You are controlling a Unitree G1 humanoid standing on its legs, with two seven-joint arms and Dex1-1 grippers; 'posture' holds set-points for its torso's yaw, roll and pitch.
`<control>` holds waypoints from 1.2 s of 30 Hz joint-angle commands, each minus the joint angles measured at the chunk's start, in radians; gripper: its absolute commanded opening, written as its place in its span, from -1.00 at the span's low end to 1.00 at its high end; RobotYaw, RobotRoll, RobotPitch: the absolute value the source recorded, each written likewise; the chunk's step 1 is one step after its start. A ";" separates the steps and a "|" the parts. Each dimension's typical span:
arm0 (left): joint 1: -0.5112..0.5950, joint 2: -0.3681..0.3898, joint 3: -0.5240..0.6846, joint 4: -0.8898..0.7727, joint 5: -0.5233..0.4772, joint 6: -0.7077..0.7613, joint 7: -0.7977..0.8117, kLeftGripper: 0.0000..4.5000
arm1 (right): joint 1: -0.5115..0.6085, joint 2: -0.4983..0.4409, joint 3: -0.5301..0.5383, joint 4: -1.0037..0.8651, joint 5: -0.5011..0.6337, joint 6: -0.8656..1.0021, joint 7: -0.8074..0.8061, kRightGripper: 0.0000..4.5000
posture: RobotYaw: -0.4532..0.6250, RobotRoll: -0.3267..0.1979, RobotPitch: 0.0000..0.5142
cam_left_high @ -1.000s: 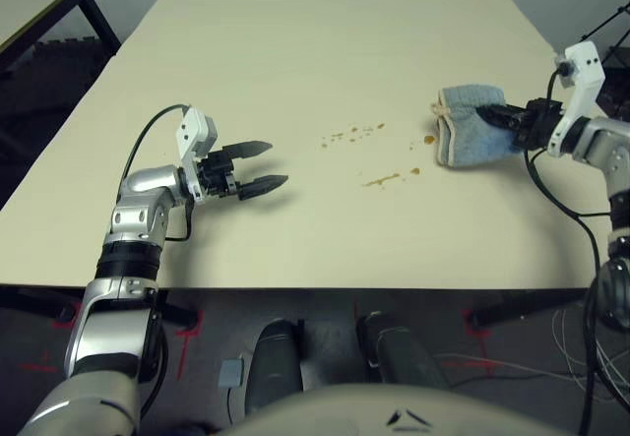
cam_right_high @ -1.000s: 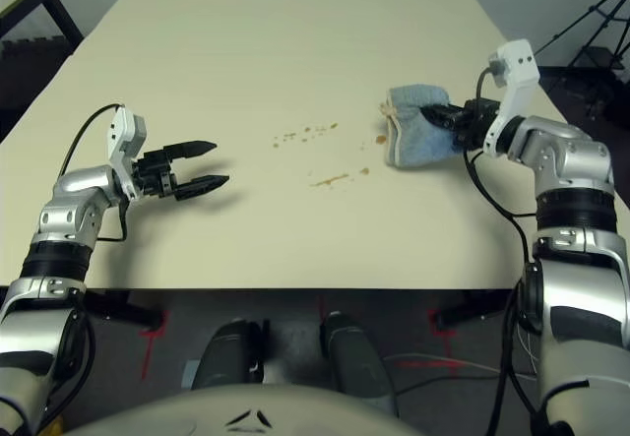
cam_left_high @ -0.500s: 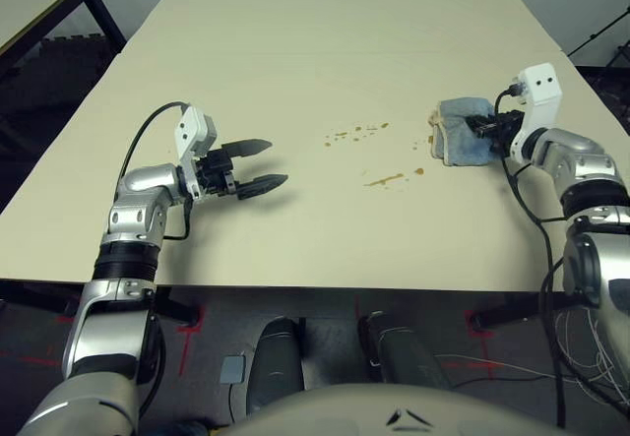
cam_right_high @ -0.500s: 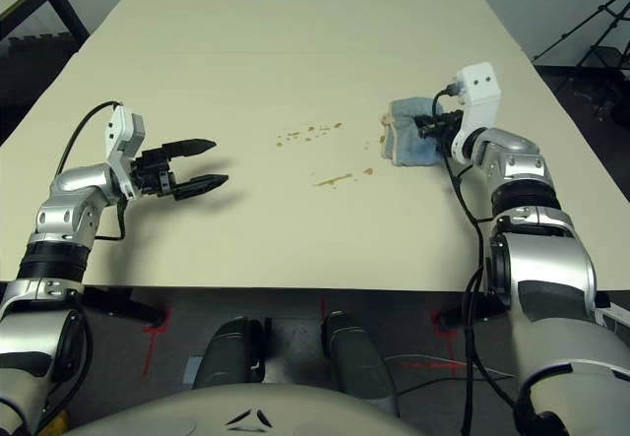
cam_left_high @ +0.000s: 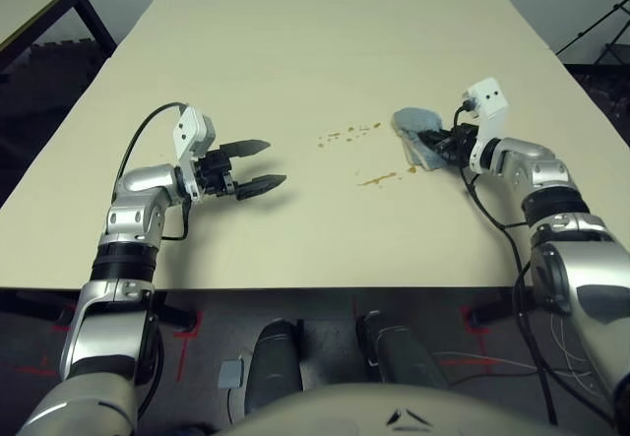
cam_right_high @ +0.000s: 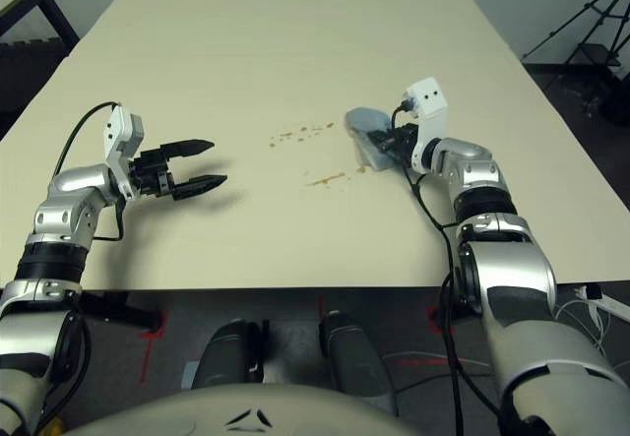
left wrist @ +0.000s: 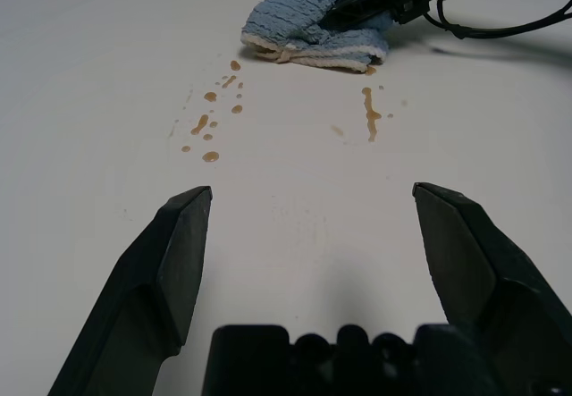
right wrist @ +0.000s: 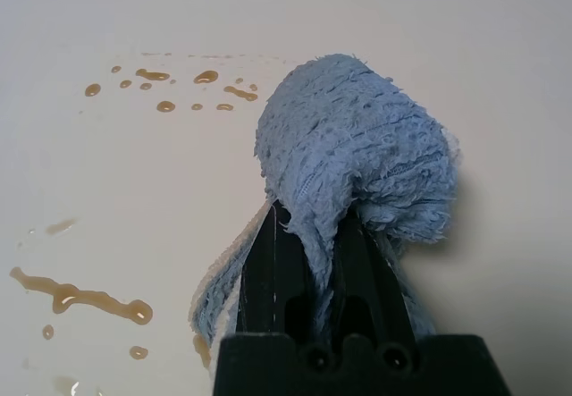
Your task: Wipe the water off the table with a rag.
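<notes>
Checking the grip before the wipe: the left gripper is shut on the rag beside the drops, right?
Wrong arm. The right gripper is shut on the rag beside the drops, as the right wrist view shows; the left gripper is open and holds nothing.

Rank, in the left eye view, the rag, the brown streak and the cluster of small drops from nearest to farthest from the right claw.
1. The rag: clamped in the right claw.
2. The brown streak: just left of the rag, nearer the robot.
3. The cluster of small drops: farther left.

Lab — bare table [cam_left_high: 295,52], tripod [cam_right_high: 576,18], red floor marks [cam_left_high: 187,336].
</notes>
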 commanded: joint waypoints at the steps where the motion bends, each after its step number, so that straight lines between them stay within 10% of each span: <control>1: 0.005 0.000 -0.006 -0.017 0.004 0.002 0.005 1.00 | 0.016 -0.001 0.022 0.051 -0.041 -0.016 -0.073 -1.00 | -0.44 0.25 -0.72; 14: 0.006 -0.008 -0.009 -0.017 0.004 -0.004 0.005 1.00 | -0.099 -0.213 -0.033 0.230 -0.075 -0.172 -0.286 -1.00 | -0.45 0.25 -0.70; 24: 0.008 -0.008 -0.009 -0.005 0.000 0.010 -0.008 1.00 | -0.020 -0.365 -0.024 -0.049 0.045 0.254 0.129 -1.00 | -0.50 0.25 -0.65; 36: -0.008 0.030 -0.002 0.030 0.007 0.008 -0.040 1.00 | 0.245 -0.225 -0.006 -0.431 0.082 0.428 0.024 -1.00 | -0.49 0.25 -0.64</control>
